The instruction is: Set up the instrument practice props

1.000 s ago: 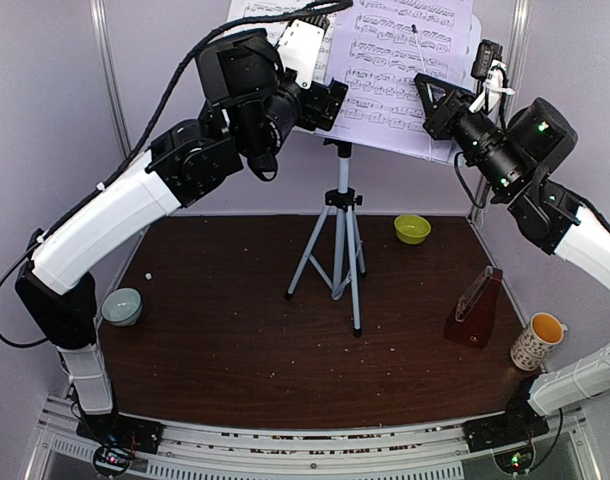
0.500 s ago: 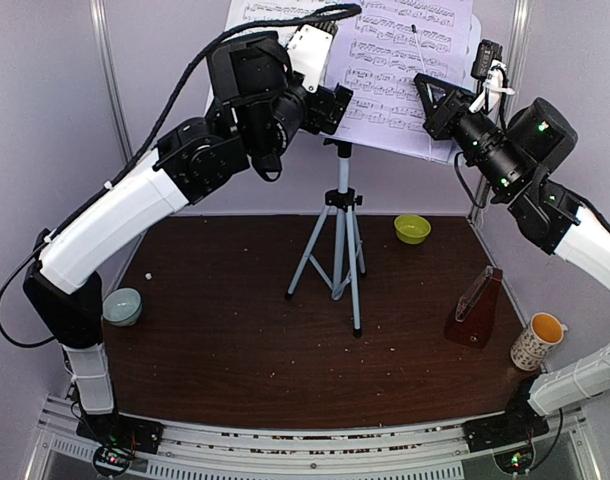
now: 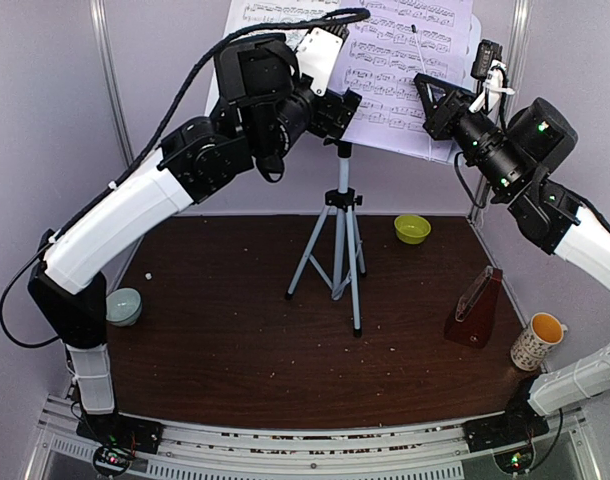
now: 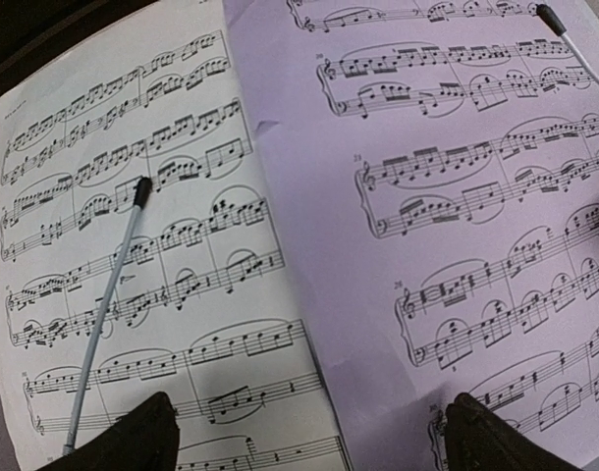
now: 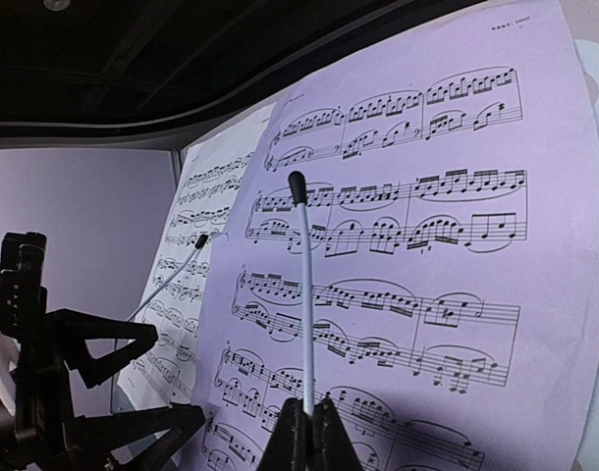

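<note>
Left gripper point(image 4: 304, 432) gapes above speckled dark-brown table point(image 3: 215, 340), pale lilac walls point(image 3: 45, 120) around.

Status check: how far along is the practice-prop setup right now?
Done: the stand is upright with both pages on its desk. In hand: the left claw hovers open before the pages; the right claw is shut at the base of a retaining wire, apparently adjusting it. Left: the metronome stands on the table, away from both claws.
</note>
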Motion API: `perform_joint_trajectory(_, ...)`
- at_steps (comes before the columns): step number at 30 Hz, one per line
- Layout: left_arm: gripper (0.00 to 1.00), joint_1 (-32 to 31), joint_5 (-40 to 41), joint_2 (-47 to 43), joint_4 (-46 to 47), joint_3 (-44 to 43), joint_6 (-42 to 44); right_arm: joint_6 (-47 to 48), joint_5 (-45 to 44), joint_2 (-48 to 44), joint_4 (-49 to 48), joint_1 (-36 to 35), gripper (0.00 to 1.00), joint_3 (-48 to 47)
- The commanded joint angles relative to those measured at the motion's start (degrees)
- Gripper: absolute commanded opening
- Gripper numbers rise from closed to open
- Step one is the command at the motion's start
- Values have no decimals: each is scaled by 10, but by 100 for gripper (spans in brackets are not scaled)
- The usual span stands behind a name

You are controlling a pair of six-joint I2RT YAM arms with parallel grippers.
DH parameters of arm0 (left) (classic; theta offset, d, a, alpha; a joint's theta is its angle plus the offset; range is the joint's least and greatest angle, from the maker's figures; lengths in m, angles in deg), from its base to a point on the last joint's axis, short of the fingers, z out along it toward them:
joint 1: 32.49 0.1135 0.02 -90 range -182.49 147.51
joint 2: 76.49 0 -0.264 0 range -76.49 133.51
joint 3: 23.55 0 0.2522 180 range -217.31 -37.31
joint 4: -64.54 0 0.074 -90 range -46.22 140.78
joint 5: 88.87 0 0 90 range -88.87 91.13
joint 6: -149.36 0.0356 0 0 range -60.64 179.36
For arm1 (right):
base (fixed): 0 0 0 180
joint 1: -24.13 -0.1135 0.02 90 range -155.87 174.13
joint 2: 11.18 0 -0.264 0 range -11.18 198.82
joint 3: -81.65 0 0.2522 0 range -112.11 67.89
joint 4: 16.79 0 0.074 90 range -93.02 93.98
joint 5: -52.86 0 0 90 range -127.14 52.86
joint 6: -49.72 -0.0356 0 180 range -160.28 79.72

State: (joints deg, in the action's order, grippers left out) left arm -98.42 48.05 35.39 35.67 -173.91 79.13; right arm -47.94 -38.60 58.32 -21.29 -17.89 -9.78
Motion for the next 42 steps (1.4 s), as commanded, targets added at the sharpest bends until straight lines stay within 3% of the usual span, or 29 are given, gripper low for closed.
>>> perform_joint_trajectory(1, 97, 4, -19, 13, 6, -25, -6, 6, 15, -14, -24, -3, 0, 1)
perform_joint_trajectory(14, 94, 13, -37, 35, -9, -47, -13, 5, 18, -11, -23, -4, 0, -2)
perform_joint_trajectory(32, 93, 13, -148, 56, -21, -90, -39, 8, 21, -4, -23, -8, 0, -7)
perform_joint_trajectory(42, 98, 13, -236, -99, 50, 79, -130, 16, 16, -6, -22, -8, 0, -5)
